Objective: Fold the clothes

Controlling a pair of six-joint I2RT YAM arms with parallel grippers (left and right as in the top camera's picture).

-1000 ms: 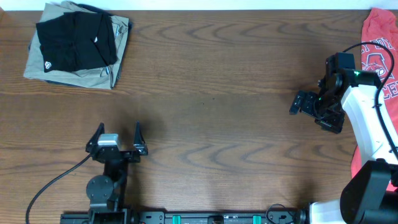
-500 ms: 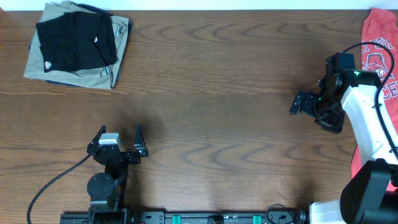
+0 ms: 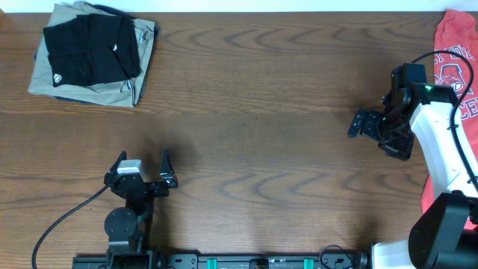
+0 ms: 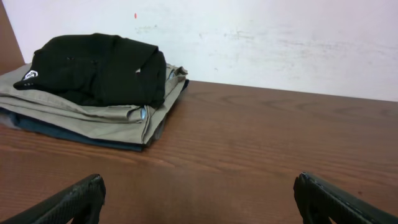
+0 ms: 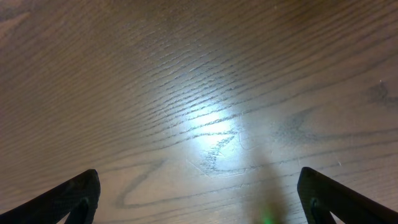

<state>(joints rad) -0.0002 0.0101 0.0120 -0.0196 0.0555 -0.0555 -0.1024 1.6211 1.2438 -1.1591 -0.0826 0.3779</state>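
The black shirt (image 3: pixel 91 51) lies folded on top of a small pile in the far left corner of the wooden table (image 3: pixel 261 104), with a khaki garment (image 3: pixel 89 93) under it. The left gripper (image 3: pixel 142 163) stands near the front edge, well apart from the pile, jaws spread wide and empty. The right gripper (image 3: pixel 377 134) is also wide open, holding nothing, over bare wood at the right side, near a red garment (image 3: pixel 452 45).
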